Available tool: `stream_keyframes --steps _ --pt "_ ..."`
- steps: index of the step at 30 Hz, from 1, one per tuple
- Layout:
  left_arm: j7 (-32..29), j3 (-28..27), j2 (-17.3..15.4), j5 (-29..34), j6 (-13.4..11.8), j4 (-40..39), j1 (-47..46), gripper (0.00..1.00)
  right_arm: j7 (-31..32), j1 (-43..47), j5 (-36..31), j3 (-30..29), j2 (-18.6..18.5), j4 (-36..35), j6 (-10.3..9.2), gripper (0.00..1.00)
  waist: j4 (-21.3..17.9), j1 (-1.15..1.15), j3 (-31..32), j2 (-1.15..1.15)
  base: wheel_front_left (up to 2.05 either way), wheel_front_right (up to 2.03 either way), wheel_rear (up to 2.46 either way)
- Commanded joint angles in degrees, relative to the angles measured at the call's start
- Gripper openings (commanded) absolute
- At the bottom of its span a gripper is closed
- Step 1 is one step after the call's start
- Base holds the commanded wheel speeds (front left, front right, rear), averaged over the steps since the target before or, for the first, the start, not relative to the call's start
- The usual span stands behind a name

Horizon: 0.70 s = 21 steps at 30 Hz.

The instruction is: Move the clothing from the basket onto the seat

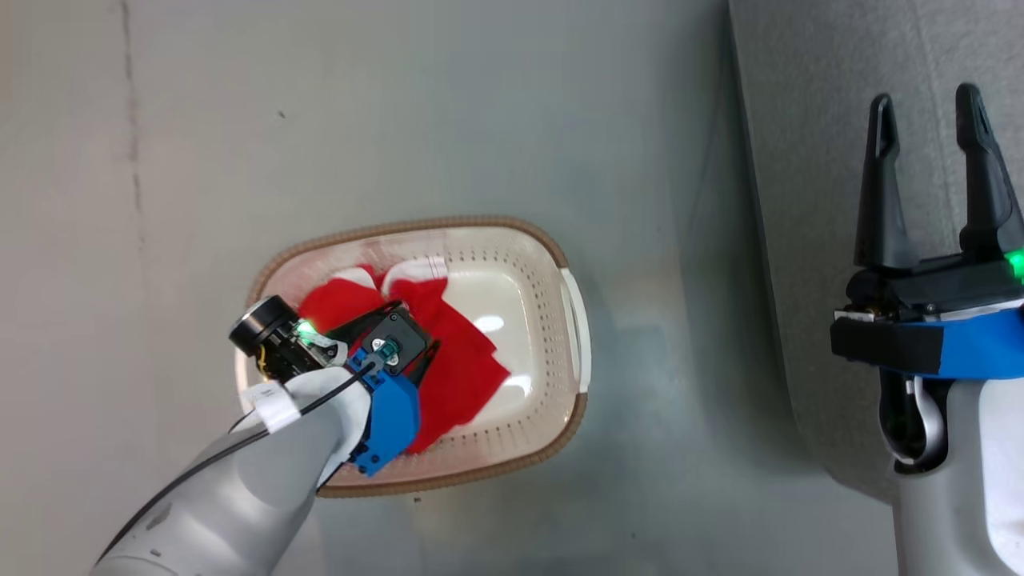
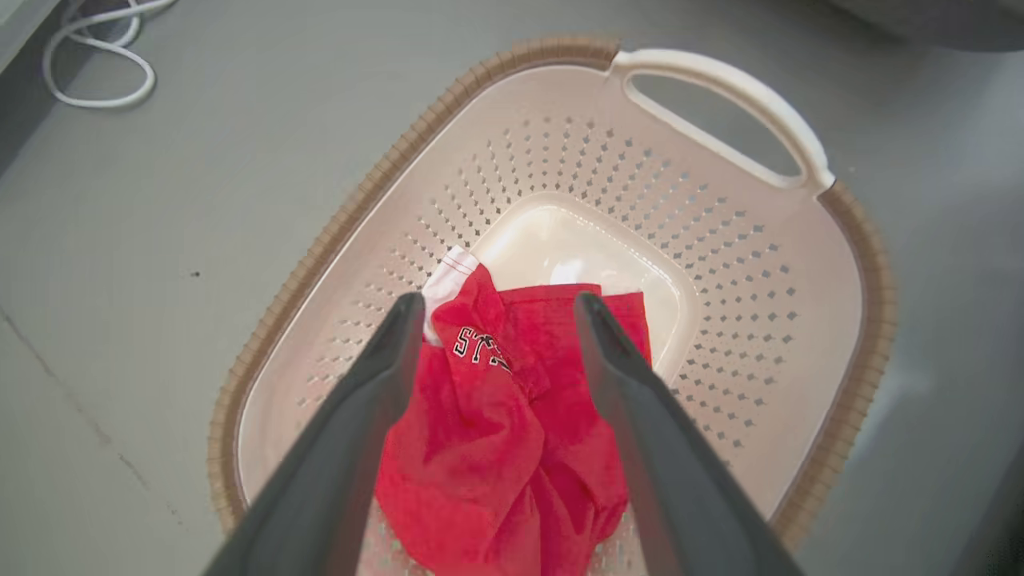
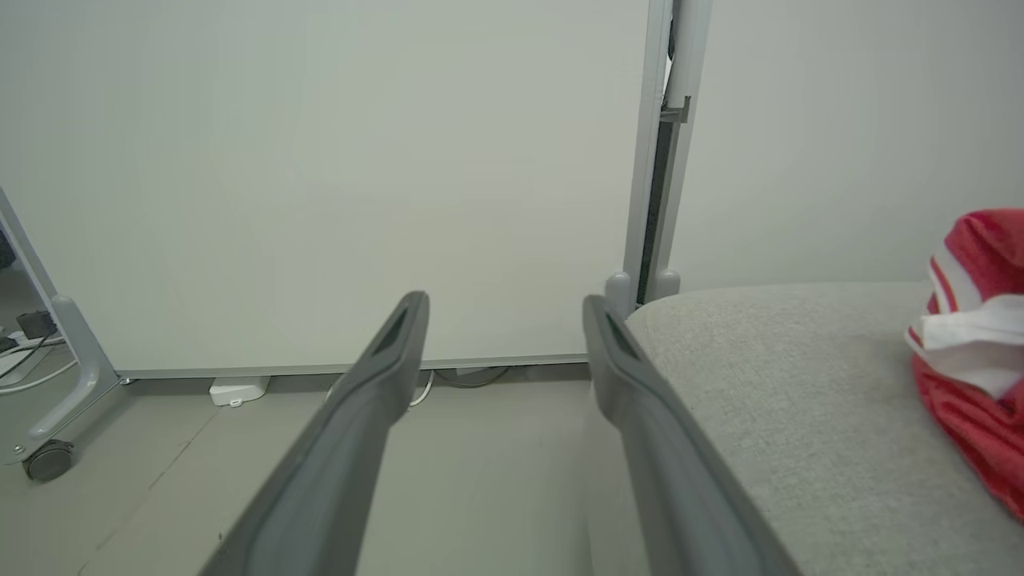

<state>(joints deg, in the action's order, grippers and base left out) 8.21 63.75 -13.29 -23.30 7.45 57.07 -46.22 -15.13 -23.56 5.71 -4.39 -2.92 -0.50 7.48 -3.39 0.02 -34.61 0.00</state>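
Observation:
The cream basket (image 1: pixel 560 264) with its brown rim stands on the grey floor in the head view. A crumpled red jersey (image 2: pixel 496 448) with dark block letters and white trim lies in the basket (image 2: pixel 336 224). My left gripper (image 2: pixel 500 308) is above the basket, open, over the jersey (image 1: pixel 464 376). A second piece of red clothing (image 3: pixel 976 320), with white stripes, lies on the light grey seat (image 3: pixel 800 400). My right gripper (image 1: pixel 928 120) hangs open and holds nothing, beside the seat's (image 1: pixel 800 160) rounded edge.
Pale partition panels (image 3: pixel 320 160) on wheeled feet (image 3: pixel 48 460) stand behind the seat. A white cable (image 2: pixel 96 72) lies coiled on the floor beyond the basket. The basket's white handle (image 2: pixel 720 88) faces the seat side.

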Motion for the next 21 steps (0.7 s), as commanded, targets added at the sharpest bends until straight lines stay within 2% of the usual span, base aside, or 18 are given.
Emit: stream_keyframes --steps 1,2,6,14,17,21 --pt "-0.25 0.26 -0.33 -0.22 -0.01 0.30 -0.89 1.00 -0.04 -0.89 0.08 0.04 0.05 -0.31 0.03 1.00 -1.28 -0.02 -3.12 0.00 0.00 0.00 0.00" --pt "-2.31 3.69 -0.15 -1.05 -0.01 1.80 -2.55 1.00 -0.04 -1.79 0.16 0.17 0.05 -0.74 0.03 1.00 -1.60 -0.02 -5.01 0.00 0.00 0.00 0.00" --pt "-5.12 6.86 -0.60 -2.38 -0.01 3.80 -4.69 1.00 -0.04 -2.92 0.17 0.49 0.05 -1.47 0.03 1.00 -2.20 -0.02 -8.07 0.00 0.00 0.00 0.00" --pt "-12.88 9.52 -1.85 0.01 0.00 8.52 -8.81 1.00 -0.03 -5.21 0.19 1.09 0.05 -3.74 0.03 1.00 -4.24 -0.02 -15.07 0.00 0.00 0.00 0.00" --pt "-15.76 9.67 -2.23 2.02 -0.01 9.45 -10.32 1.00 -0.03 -5.68 0.08 1.12 0.06 -4.85 0.03 1.00 -4.83 -0.02 -17.25 0.00 0.00 0.00 0.00" --pt "-19.88 9.75 -2.78 8.25 -0.01 11.42 -11.98 1.00 -0.03 -6.17 -0.66 1.45 0.06 -6.03 0.03 1.00 -5.50 -0.02 -19.69 0.00 0.00 0.00 0.00"
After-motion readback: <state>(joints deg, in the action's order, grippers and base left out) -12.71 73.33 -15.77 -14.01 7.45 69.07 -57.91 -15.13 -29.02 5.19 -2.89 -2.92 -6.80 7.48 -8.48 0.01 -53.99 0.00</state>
